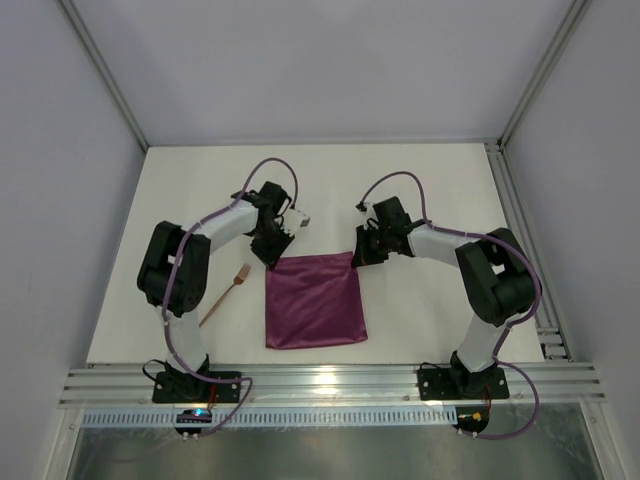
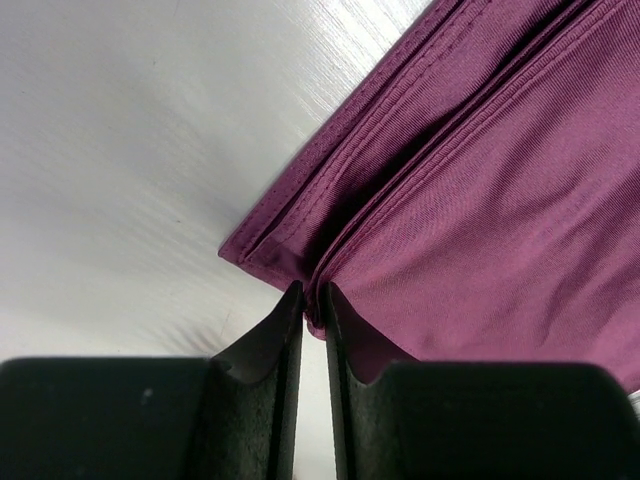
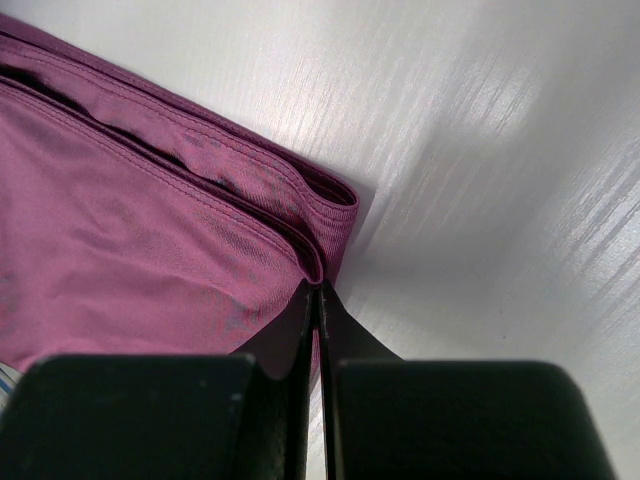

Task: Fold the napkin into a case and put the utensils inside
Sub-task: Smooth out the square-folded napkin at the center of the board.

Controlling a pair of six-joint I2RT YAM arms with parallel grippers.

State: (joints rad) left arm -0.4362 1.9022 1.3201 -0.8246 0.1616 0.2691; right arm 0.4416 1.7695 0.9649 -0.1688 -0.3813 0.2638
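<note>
Napkin (image 1: 313, 300) is pinched at both far corners: L gripper (image 1: 272, 257) nipped narrow on far-left, R gripper (image 1: 357, 257) clamped tight on far-right; rest is spread toward arm bases

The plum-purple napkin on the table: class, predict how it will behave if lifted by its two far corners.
Probably floppy: the plum-purple cloth napkin lies flat in thin stacked layers, so its middle would likely sag. Likely light: the left tool and right tool each pinch just a corner edge. The separate hemmed layers may slide apart.
</note>
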